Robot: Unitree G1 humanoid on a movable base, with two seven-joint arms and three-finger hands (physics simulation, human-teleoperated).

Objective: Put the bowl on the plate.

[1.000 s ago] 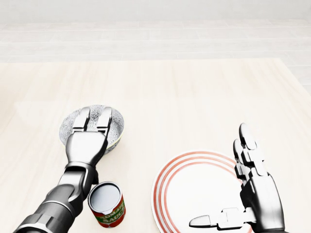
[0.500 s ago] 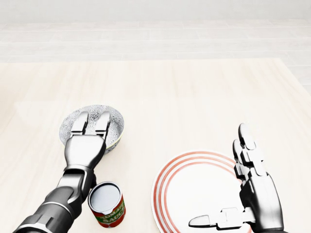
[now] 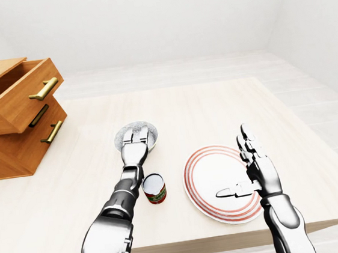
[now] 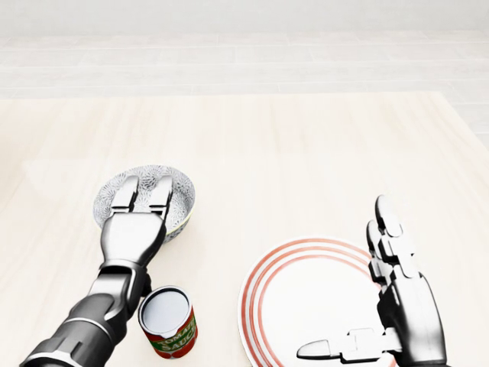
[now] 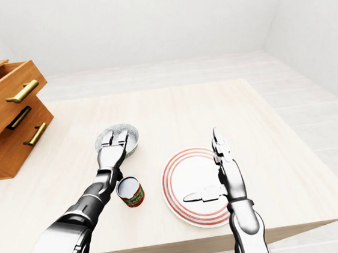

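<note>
A grey patterned bowl [image 4: 182,200] sits on the wooden table at the left of the head view. My left hand [image 4: 144,188] lies flat over it with two fingers stretched across the inside, open; its thumb is hidden. The white plate with red rings [image 4: 306,294] lies at the lower right, partly cut by the bottom edge. My right hand [image 4: 355,279] stands open over the plate's right side, fingers pointing up the view and thumb pointing left. Nothing is held in either hand.
A tomato sauce can [image 4: 168,321] stands upright beside my left forearm, between bowl and plate. A wooden drawer unit [image 3: 11,119] with an open top drawer stands at the table's left in the left-eye view. The table's right edge [image 3: 302,124] runs well clear of the plate.
My left hand has drawn back slightly toward the bottom of the view, so its fingertips sit further inside the bowl's rim. The bowl, can, plate and right hand have not moved.
</note>
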